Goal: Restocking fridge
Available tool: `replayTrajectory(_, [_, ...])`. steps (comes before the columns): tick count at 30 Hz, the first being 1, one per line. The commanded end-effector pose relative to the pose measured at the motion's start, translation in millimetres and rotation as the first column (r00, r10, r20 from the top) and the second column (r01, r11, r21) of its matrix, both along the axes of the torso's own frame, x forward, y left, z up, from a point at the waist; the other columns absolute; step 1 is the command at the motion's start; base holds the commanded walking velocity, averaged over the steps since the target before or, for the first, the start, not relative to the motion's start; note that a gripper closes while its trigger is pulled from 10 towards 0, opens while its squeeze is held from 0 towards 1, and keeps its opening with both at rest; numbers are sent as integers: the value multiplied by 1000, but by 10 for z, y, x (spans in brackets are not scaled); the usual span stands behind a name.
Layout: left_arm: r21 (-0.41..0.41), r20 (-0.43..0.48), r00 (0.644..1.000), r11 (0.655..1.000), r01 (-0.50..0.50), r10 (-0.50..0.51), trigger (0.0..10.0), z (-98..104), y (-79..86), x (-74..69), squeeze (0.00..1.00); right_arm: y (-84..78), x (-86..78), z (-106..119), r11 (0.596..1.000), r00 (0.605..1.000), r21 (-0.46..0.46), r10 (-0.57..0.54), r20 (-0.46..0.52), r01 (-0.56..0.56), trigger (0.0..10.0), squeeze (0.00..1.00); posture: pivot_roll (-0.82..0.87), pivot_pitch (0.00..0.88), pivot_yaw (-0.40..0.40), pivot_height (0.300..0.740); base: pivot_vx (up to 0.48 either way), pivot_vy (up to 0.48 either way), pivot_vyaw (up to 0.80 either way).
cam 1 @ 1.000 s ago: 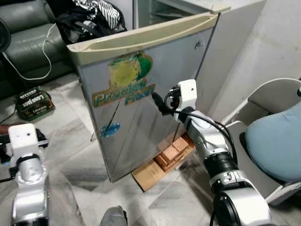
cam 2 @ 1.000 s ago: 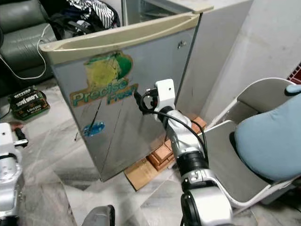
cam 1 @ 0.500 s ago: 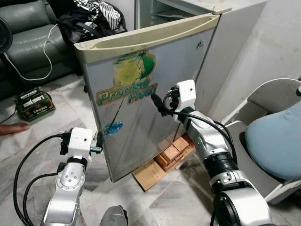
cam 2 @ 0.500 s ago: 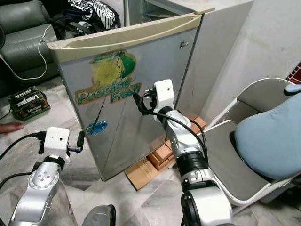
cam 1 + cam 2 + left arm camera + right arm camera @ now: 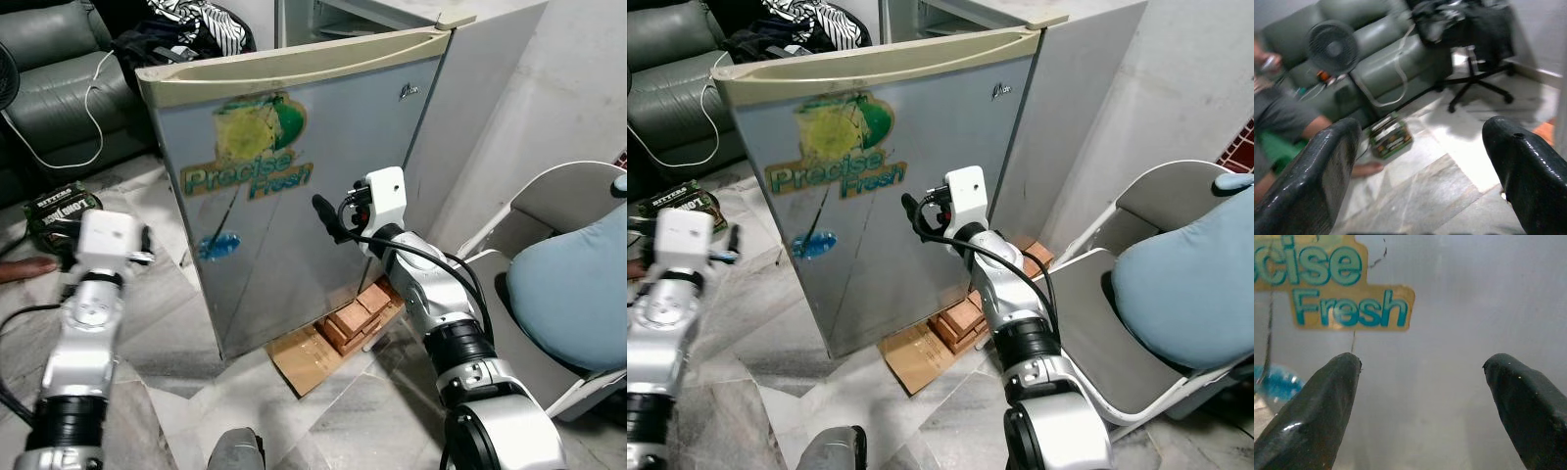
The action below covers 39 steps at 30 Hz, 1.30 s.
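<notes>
The small silver fridge's door [image 5: 294, 255] stands swung out toward me, with a cream top handle [image 5: 294, 64] and a "Precise Fresh" sticker [image 5: 250, 181]. Behind it, the fridge's open interior [image 5: 338, 15] is barely visible. My right gripper [image 5: 321, 208] is open, and its fingertips are close to the door face just right of the sticker. The right wrist view shows that gripper [image 5: 1422, 382] facing the word "Fresh" [image 5: 1349, 308]. My left gripper [image 5: 147, 258] is open to the left of the door's free edge, apart from it. In the left wrist view it [image 5: 1422, 152] points at the floor and sofa.
Wooden blocks and cardboard [image 5: 348, 323] lie under the fridge. A white chair with a blue cushion [image 5: 578, 294] stands at right. At left are a green sofa [image 5: 49, 98], a boxed item on the floor [image 5: 59, 208], a person's hand [image 5: 29, 266], a fan [image 5: 1332, 46] and an office chair [image 5: 1476, 78].
My left arm came up to the door's free edge, then swung out to the left and away from it. The right gripper has stayed at the door face.
</notes>
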<state>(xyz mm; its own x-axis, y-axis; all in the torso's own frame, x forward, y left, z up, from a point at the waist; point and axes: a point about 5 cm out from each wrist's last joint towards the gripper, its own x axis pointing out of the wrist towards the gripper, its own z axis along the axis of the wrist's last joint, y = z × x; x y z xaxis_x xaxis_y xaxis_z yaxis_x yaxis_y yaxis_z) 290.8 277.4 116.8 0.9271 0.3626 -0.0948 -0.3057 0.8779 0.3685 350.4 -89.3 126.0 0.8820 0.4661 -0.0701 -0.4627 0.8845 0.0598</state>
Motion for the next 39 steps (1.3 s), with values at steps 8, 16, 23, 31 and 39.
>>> replayTrajectory(8, [-79,37,996,994,80,-77,10000,-139,-416,-152,0,-43,-144,21,998,997,34,-52,56,50,10000,0,99,0,-34,740,0,0,0])
replayTrajectory(16, [-101,98,949,946,309,-299,10000,-117,-1032,-362,0,-442,-399,235,930,900,-173,-246,360,323,10000,0,97,0,-45,740,0,0,0])
replayTrajectory(23, [-118,111,954,950,289,-277,10000,-46,-958,-302,0,-506,-665,575,843,804,-279,-262,534,459,10000,0,75,0,-33,740,0,0,0])
replayTrajectory(31, [-150,114,945,935,322,-307,10000,-9,-1044,-245,0,-424,-687,773,820,841,-336,-287,458,463,10000,0,44,0,-12,740,0,0,0])
replayTrajectory(39, [-165,157,928,917,362,-338,10000,88,-1171,-165,0,-553,-575,374,912,912,-149,-346,218,382,10000,0,56,0,-11,740,0,0,0])
